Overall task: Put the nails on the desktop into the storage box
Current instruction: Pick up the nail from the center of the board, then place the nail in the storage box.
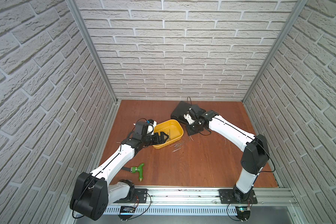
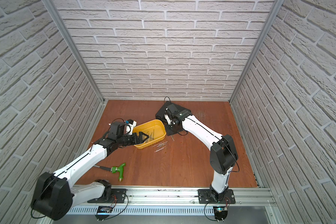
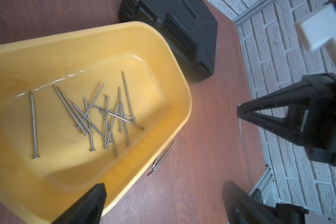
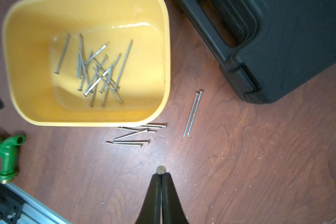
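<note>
The left gripper hangs spread above the shallow yellow plastic storage box holding thin silvery metal nails, loose nails strewing the reddish-brown wood-grain desktop at its five o'clock, the right gripper pinching a single nail.

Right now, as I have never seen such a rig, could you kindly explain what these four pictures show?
Two white robot arms stand at the front of a wooden desktop. Two pictures look down from a camera head above; the other two come from cameras on the arms' wrists. The left end effector, open and empty, hangs over the edge of the yellow storage box, which holds a heap of nails. More loose nails lie on the wood beside the box. The right end effector is shut on a single nail, seen head-on in its wrist view. A black case and a green plastic fitting also lie there.
</note>
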### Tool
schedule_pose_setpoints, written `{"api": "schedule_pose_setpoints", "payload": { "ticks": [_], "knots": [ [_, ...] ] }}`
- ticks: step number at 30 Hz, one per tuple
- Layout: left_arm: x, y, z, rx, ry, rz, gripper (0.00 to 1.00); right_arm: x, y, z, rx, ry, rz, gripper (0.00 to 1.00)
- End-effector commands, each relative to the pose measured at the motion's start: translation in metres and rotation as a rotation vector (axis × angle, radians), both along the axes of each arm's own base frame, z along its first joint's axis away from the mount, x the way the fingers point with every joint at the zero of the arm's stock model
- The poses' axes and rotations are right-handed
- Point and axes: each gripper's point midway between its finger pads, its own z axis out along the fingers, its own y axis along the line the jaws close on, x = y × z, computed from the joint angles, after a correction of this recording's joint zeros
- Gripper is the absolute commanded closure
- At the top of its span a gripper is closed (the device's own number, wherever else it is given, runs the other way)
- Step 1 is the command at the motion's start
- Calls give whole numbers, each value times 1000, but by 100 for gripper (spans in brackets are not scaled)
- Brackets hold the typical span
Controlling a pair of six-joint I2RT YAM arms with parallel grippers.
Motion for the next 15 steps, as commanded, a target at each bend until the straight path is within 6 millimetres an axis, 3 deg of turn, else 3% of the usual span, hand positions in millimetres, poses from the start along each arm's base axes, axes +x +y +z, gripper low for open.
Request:
{"api": "schedule_pose_setpoints", "payload": {
  "ticks": [1,5,10,15],
  "knots": [
    [-3,9,1,9,-19,16,2,6,26,17,92,9,7,98],
    [-5,18,3,11,-24,46,2,27,62,24,131,-16,35,98],
    [-5,33,-1,42,2,104,2,48,99,0,142,0,47,98],
    [-4,52,-8,78,42,168,2,60,120,-25,146,17,42,98]
  ]
}}
